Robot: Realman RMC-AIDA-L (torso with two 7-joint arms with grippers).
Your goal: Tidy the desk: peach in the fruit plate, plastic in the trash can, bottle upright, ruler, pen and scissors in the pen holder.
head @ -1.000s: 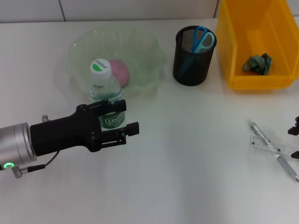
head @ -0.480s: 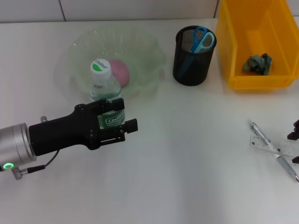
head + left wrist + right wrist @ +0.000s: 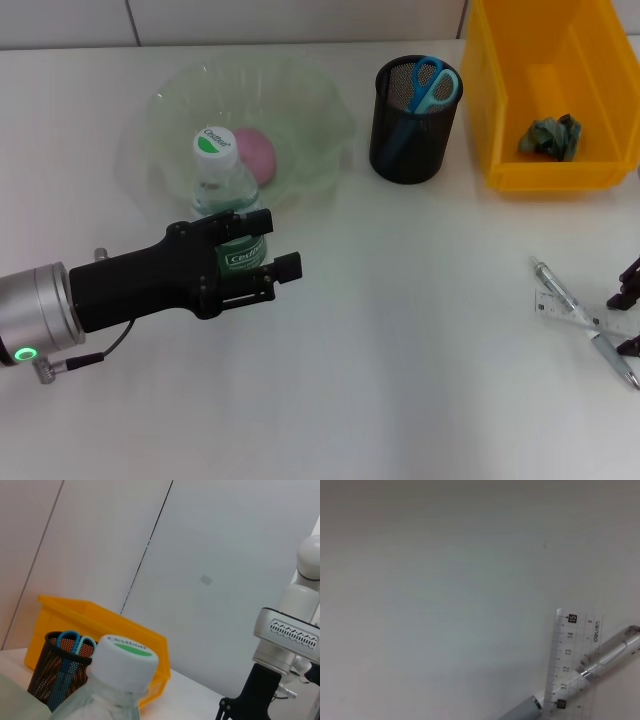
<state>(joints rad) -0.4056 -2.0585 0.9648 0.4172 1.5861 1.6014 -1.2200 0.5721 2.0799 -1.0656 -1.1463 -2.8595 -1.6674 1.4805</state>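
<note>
Black left end effector at lower left of the head view, spread around the green-labelled bottle, jaws as wide open as 0.5 s ago, arm nudged only slightly since 1 s ago. Bottle upright on the surface, just in front of the fruit plate, white cap filling the bottom of the left wrist view. Reads as a release under way, so the upright step looks as good as done; still needs a clean withdrawal, since a brush on the way out could tip it. At the far right edge, more of the right end effector showing than 1 s ago: 2 dark fingers apart, holding nothing, flanking the outer end of the ruler and the pen. Both lying crossed on the surface at lower right, ruler over pen in the right wrist view. Suggests the next pick being lined up there. Already settled, judging by position: peach in the plate, scissors in the pen holder, crumpled plastic in the yellow trash can. Left to do: 2 items, ruler and pen, well apart from the holder.
</note>
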